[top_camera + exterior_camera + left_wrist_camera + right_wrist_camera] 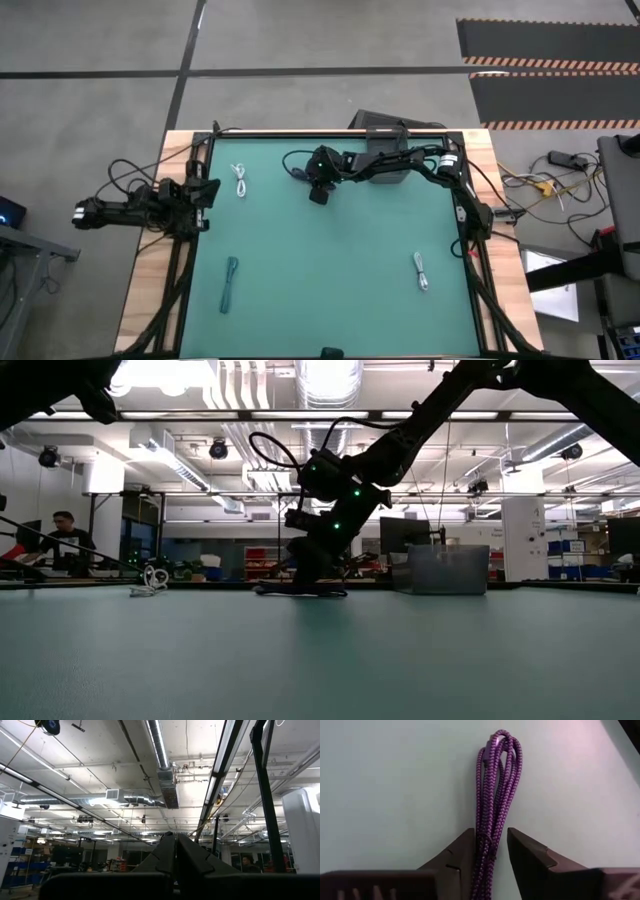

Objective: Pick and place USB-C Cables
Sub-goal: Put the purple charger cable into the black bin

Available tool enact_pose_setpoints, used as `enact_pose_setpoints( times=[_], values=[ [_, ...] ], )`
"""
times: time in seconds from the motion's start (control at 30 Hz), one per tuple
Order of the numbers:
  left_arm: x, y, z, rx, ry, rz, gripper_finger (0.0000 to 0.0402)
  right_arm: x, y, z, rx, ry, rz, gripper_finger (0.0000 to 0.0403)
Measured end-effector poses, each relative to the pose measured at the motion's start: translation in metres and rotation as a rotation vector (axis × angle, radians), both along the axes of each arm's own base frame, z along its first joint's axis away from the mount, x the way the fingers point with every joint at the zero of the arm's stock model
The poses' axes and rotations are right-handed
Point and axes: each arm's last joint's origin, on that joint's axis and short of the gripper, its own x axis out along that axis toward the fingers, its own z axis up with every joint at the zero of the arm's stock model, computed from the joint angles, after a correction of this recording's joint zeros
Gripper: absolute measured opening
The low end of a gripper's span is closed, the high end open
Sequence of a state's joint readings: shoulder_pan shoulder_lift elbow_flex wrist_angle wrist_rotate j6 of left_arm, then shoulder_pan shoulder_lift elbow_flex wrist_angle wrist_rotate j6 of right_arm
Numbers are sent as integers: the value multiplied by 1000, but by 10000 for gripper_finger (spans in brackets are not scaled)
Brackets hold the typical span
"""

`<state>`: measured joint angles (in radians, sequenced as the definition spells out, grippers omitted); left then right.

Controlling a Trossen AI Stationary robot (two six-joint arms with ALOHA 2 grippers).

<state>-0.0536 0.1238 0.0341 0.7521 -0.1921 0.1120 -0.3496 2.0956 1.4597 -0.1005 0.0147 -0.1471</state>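
In right wrist view, braided cable (pixel 495 805) purple.

Purple braided cable (pixel 496 795) is bundled on the green mat (pixel 395 785). Right gripper (pixel 490 851) fingers sit on either side of the cable's near end, touching or nearly so.

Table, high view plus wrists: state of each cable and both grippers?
Purple braided cable: bundled, flat on mat, between right gripper's fingers.
White cable: coiled, lying free.
Teal cable: bundled, lying free.
Grey cable: bundled, lying free.
Right gripper: down at mat, fingers straddling purple cable.
Left gripper: shut, empty, parked off mat's left edge.
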Motion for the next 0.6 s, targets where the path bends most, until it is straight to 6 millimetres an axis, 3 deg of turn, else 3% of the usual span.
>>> enact_pose_setpoints(
  times=[0.33, 0.6],
  values=[
    [0, 0, 0, 0, 0, 0, 0, 0, 0, 0, 10, -4, 20, 35],
    [0, 0, 0, 0, 0, 0, 0, 0, 0, 0, 1, -2, 30, 21]
  ],
)
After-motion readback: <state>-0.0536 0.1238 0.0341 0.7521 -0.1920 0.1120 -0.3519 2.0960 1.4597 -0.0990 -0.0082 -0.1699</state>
